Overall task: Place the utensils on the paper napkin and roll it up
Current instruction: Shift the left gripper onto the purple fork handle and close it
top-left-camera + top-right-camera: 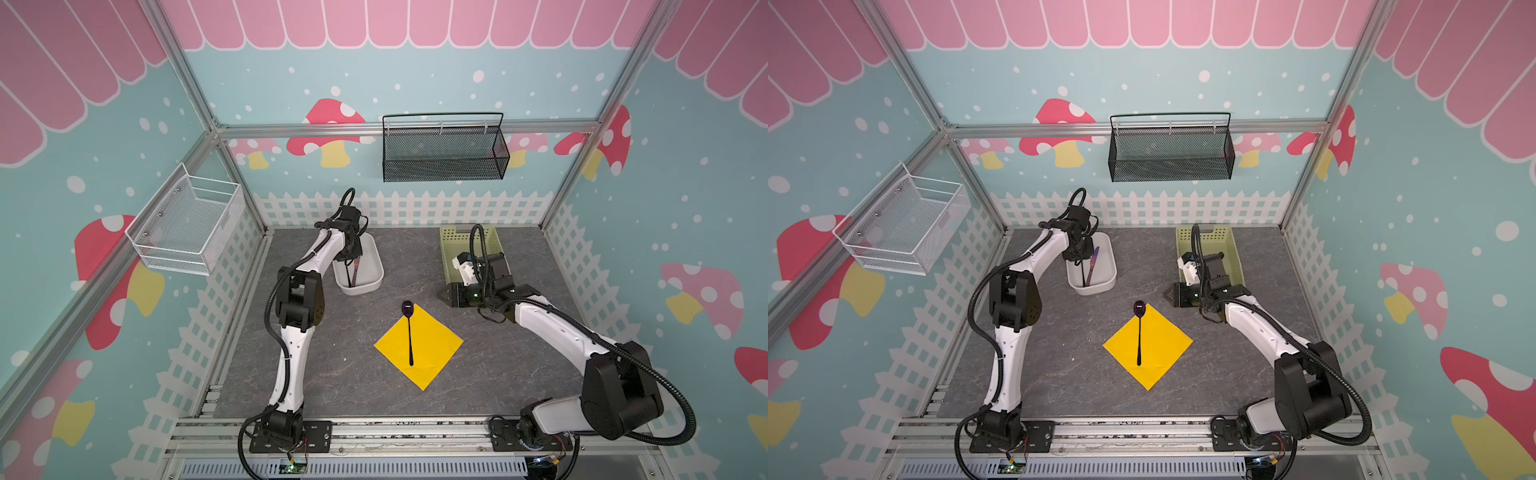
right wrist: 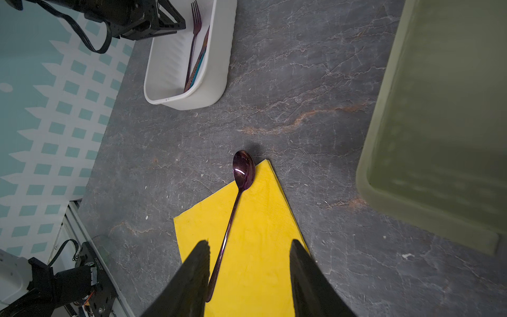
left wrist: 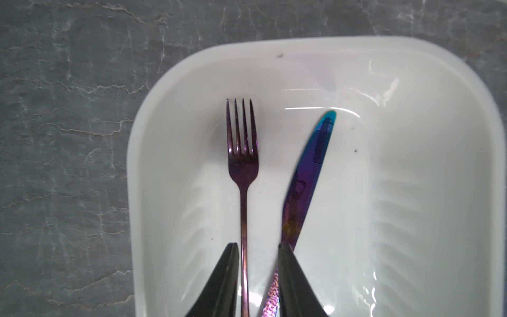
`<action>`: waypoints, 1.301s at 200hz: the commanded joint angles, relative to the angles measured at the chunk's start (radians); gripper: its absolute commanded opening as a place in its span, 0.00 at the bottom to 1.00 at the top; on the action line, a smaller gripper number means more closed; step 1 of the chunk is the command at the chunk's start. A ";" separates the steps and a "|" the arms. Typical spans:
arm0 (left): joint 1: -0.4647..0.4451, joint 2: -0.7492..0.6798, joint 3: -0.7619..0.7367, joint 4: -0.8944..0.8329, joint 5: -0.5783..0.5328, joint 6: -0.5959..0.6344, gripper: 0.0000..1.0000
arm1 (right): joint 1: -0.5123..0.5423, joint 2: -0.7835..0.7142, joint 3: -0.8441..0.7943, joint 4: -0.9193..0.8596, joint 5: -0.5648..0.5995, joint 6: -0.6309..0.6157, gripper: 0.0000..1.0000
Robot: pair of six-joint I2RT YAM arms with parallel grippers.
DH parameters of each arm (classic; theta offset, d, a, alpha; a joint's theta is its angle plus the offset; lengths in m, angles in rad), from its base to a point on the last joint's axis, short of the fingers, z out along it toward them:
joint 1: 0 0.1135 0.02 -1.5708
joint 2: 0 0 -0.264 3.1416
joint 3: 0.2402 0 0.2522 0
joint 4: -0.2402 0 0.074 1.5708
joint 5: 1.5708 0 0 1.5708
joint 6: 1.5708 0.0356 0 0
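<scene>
While nothing looks gripped anywhere, a grey marbled table [image 1: 519, 374] fills the floor of a brightly papered booth. A black mesh basket [image 1: 444, 153] and a white wire basket [image 1: 187, 224] hang on the walls, well clear of the work. Upper right of centre in both top views stands a pale green basket [image 1: 445, 253]. The right gripper [image 2: 250, 243] hovers beside its lower left corner, jaws about half spread and empty. Upper left of centre sits a white tub [image 1: 376, 266], its tall walls fencing in what must be picked next. Low in the middle lies the paper napkin [image 1: 436, 345], a bright yellow square turned like a diamond. It looks thin, light and easily dragged or torn, so I judge it wants rolling from a corner with gentle pressure. Inside the tub lie the knife [image 3: 307, 175] and the fork [image 3: 243, 175], handles converging toward the lower edge of the left wrist view. They look stiff, slim and glossy, probably slippery, best pinched across the narrow handle. The spoon [image 1: 409, 332] lies along the napkin's middle, bowl overhanging the upper corner. The left gripper [image 3: 258, 247] is down in the tub, jaws narrowly apart, straddling the fork's handle with the knife's handle running under one finger; nothing looks clamped. Those converging handles and the tub wall could spoil a clean single pick.
</scene>
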 commanded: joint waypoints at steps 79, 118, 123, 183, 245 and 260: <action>0.026 0.087 0.024 -0.089 0.019 -0.044 0.19 | 0.005 0.014 0.028 -0.018 0.011 -0.023 0.49; 0.033 0.099 0.014 -0.101 0.064 -0.028 0.17 | 0.004 0.016 0.029 -0.019 0.012 -0.026 0.49; 0.033 0.102 0.015 -0.104 0.066 -0.026 0.16 | 0.004 0.016 0.029 -0.019 0.011 -0.026 0.49; 0.033 0.131 0.033 -0.131 0.095 0.003 0.12 | 0.004 0.014 0.023 -0.016 0.012 -0.023 0.49; 0.033 0.120 0.044 -0.136 0.113 0.021 0.04 | 0.004 0.010 0.028 -0.020 0.013 -0.024 0.49; 0.032 0.099 0.045 -0.136 0.119 0.023 0.03 | 0.004 0.007 0.030 -0.020 0.013 -0.023 0.49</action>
